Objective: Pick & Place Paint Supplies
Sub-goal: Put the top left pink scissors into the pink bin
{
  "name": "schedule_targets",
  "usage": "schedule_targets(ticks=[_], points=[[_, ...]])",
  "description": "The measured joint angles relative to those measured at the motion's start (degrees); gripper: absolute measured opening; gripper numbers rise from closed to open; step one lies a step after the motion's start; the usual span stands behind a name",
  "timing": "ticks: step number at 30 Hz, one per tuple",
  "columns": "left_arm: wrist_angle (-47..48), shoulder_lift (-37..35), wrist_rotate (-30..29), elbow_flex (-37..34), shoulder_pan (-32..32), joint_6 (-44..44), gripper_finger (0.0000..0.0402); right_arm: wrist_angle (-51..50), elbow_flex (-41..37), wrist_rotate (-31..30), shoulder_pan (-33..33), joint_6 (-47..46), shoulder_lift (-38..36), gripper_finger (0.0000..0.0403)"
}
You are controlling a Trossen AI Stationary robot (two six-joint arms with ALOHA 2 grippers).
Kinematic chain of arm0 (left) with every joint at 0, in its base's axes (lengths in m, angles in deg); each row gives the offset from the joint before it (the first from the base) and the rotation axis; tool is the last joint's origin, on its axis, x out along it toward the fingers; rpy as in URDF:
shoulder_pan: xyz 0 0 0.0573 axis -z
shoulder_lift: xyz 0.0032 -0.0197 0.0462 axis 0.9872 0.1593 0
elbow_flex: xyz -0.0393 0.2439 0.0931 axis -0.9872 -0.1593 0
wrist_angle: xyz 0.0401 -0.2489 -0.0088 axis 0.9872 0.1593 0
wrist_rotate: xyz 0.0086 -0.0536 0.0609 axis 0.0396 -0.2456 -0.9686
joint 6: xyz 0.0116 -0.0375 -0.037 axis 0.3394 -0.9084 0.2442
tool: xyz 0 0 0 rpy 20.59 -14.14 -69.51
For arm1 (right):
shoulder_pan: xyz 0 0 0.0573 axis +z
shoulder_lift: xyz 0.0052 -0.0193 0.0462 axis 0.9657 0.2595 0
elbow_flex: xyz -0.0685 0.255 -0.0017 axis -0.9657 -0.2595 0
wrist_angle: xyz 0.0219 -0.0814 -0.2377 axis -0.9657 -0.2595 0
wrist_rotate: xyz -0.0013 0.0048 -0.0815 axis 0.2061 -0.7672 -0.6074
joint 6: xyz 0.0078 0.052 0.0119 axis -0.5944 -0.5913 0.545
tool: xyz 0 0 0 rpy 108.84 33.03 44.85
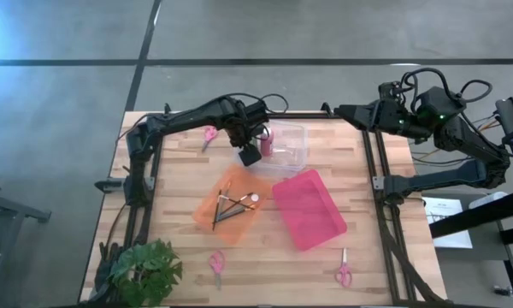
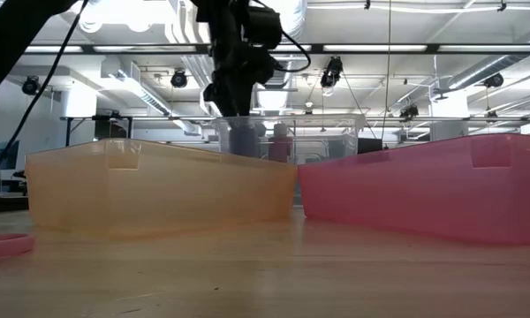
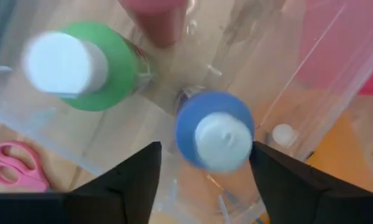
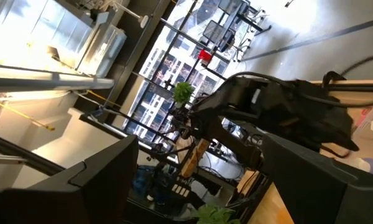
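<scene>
My left gripper (image 1: 250,155) (image 3: 206,186) hangs open over the clear bin (image 1: 292,154) at the table's far middle. Its fingers stand on either side of the blue paint bottle (image 3: 214,137), which is upright in the bin and shows a white cap. The green bottle (image 3: 81,65) and the pink-red bottle (image 3: 155,18) (image 1: 266,137) stand beside it on the bin's floor. Several thin paintbrushes (image 1: 233,205) lie in the orange bin (image 1: 207,205). My right gripper (image 4: 199,186) is open, held high over the table's right side.
A pink bin (image 1: 308,208) sits right of the orange one. Pink scissors lie at the far left (image 1: 209,135), near the front edge (image 1: 216,261) and at the front right (image 1: 343,272). A potted plant (image 1: 145,269) fills the near left corner.
</scene>
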Motion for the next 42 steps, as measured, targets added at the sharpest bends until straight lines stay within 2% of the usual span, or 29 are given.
schedule_targets(ticks=[5,10,17,21,24,27,33,37,42], points=[[-0.8,-2.3,-0.2,1.1,0.0,0.2,0.0266,0.0,0.0,0.0,0.0,0.2,0.0,0.0335],[-1.9,-5.7,-1.3,2.8,-0.2,0.0,0.0243,0.0,0.0,0.0,0.0,0.4,0.0,0.0335],[2.2,-11.3,-12.9,3.8,-1.6,-0.3,0.0185,0.2,0.0,-0.1,0.0,0.4,0.0,0.0335],[7.2,-13.1,-15.9,2.5,-4.7,-5.7,0.0153,0.3,0.0,-0.1,0.0,0.7,-0.1,0.0335],[7.9,-14.3,-15.9,-2.1,-7.9,-9.4,0.0136,0.3,0.0,-0.1,0.0,0.8,0.0,0.0335],[6.4,-15.4,-12.9,-9.0,-11.3,-13.0,0.0125,0.3,0.0,0.0,0.0,1.0,0.0,0.0335],[-7.9,-15.8,-3.6,-24.0,-15.7,-22.3,0.0120,0.3,0.0,0.0,0.0,1.0,0.0,0.0335],[-15.1,-15.8,-3.4,-31.4,-18.0,-28.2,0.0120,0.3,0.0,0.0,0.0,0.6,0.0,0.0335],[-19.4,-15.8,-4.0,-38.6,-20.1,-32.8,0.0120,0.0,0.0,-0.6,0.0,0.8,0.0,0.0335]])
